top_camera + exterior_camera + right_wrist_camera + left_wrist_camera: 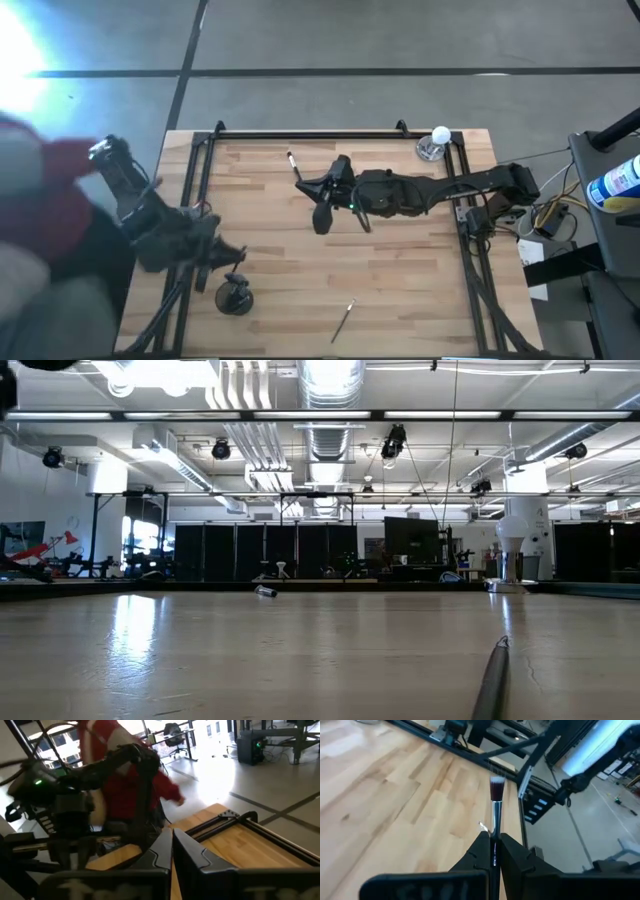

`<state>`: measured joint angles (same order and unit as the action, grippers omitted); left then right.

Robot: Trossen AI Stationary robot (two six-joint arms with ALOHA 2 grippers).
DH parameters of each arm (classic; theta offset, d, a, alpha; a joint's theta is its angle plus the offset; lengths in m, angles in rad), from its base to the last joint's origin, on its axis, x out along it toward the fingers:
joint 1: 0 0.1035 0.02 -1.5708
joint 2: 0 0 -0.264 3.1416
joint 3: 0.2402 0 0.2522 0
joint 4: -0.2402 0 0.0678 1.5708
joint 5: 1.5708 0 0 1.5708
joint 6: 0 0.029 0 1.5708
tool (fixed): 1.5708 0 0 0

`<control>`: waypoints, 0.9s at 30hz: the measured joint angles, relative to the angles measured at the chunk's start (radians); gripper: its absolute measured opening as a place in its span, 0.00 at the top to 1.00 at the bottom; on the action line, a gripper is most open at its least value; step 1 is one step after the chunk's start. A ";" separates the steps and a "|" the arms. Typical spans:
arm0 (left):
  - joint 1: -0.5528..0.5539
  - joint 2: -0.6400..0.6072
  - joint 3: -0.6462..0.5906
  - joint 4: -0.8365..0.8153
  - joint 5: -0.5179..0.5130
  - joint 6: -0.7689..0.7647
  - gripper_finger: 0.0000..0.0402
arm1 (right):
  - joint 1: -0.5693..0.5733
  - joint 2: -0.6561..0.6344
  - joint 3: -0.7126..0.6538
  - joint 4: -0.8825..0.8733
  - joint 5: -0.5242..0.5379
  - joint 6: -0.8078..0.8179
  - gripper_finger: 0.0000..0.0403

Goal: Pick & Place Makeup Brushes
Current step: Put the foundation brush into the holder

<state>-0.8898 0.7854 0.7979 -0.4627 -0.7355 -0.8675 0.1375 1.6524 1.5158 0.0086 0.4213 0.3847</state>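
Left pincer [492,851] clamped on a makeup brush [496,807] at the desk's [400,290] eight o'clock, handle hidden between fingers, right pincer [171,851] closed empty mid-desk, stray brush [343,319] at six o'clock, blurred person [125,780] beyond.

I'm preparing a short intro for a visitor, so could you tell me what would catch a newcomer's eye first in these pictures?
Probably the left gripper at the table's left edge, shut on a makeup brush whose dark bristles point away from it. Next, the right arm stretched across the middle of the wooden table, its gripper closed beside another brush. A blurred person in red stands left of the table.
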 joint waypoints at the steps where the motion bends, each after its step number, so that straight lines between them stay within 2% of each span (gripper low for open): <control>1: -0.060 0.013 0.000 -0.019 -0.054 -0.036 0.96 | 0.000 0.000 0.000 -0.004 0.000 -0.003 0.98; 5: -0.265 0.087 -0.018 -0.078 -0.281 -0.206 0.96 | -0.001 0.001 0.000 -0.007 -0.001 -0.020 0.98; 8: -0.344 0.156 -0.043 -0.084 -0.374 -0.314 0.96 | 0.000 0.001 0.000 -0.006 -0.001 -0.030 0.98; 13: -0.362 0.273 -0.088 -0.086 -0.380 -0.459 0.96 | 0.000 0.001 0.000 -0.005 -0.002 -0.053 0.98; 22: -0.362 0.410 -0.142 -0.069 -0.365 -0.595 0.96 | 0.000 0.001 -0.001 -0.008 -0.002 -0.056 0.98; 27: -0.363 0.425 -0.145 -0.069 -0.319 -0.635 0.86 | 0.000 0.001 -0.001 -0.022 -0.002 -0.056 0.98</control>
<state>-1.2526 1.2106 0.6529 -0.5312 -1.0542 -1.5027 0.1371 1.6531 1.5146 -0.0135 0.4191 0.3283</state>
